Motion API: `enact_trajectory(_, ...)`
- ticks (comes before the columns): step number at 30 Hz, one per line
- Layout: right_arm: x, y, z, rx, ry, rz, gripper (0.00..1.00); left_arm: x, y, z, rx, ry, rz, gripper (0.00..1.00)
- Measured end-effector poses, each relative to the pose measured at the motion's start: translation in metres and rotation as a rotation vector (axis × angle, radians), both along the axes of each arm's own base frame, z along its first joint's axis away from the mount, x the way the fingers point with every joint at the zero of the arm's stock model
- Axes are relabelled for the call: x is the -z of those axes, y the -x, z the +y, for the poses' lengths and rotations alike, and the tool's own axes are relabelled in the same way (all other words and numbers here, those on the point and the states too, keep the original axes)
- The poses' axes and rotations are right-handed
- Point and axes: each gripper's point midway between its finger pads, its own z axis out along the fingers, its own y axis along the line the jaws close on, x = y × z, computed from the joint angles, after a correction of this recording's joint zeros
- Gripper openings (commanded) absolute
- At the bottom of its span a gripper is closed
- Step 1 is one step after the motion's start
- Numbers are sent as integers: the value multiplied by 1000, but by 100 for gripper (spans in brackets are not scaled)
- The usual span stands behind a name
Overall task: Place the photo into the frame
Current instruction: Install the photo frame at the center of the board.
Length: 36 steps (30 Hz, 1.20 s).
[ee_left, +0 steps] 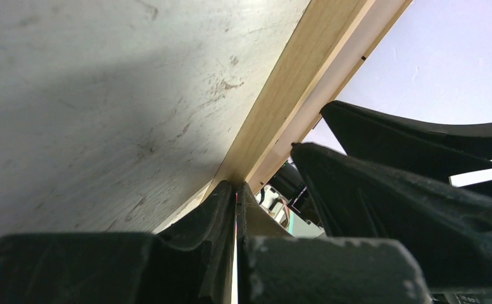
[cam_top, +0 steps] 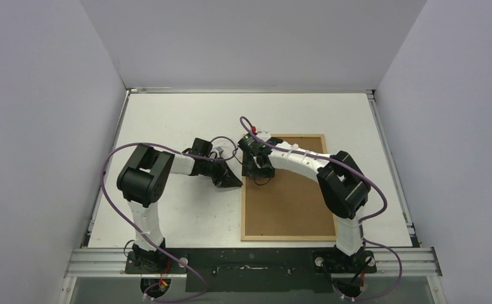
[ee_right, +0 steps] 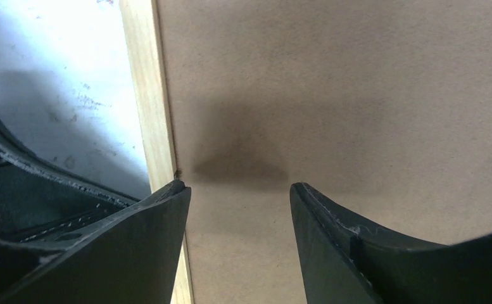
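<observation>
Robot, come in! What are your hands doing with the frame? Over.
Left hand shut, tip at the left strip of the frame. Right hand open over the brown backing panel lying in the frame. Photo not in view. Over.

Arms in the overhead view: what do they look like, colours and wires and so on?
The left arm and right arm both have chunky black joints linked by white tubes. A purple cable loops along each. The fingers are black, curved and tapering to points.
</observation>
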Motion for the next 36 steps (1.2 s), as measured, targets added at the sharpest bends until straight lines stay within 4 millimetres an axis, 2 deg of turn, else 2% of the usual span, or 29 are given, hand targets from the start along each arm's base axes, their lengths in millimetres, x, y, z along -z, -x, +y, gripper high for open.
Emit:
enact_trajectory(8, 12, 7, 5, -50, -56, 47, 64, 0, 0, 0, 0, 4, -2, 0)
enact_trajectory(13, 11, 5, 5, -51, -66, 51, 63, 0, -1, -1, 3, 9, -5, 0)
enact_trajectory(17, 13, 5, 4, -57, -62, 51, 61, 0, -1, -1, 3, 9, -6, 0)
enact_trajectory(22, 14, 4, 3, -51, -58, 55, 53, 0, -1, -1, 4, 10, -6, 0)
enact_trajectory(25, 16, 4, 0, -39, -61, 66, 53, 1, -1, -1, 5, 10, -6, 0)
enact_trajectory(28, 16, 4, 0, -34, -71, 76, 54, 0, 0, -1, 8, 12, -8, 0)
enact_trajectory(33, 17, 3, 2, -29, -89, 83, 62, 1, 0, -1, 13, 16, -12, 0)
enact_trajectory(36, 15, 3, 4, -20, -125, 79, 63, 1, 0, -1, 15, 18, -13, 0)
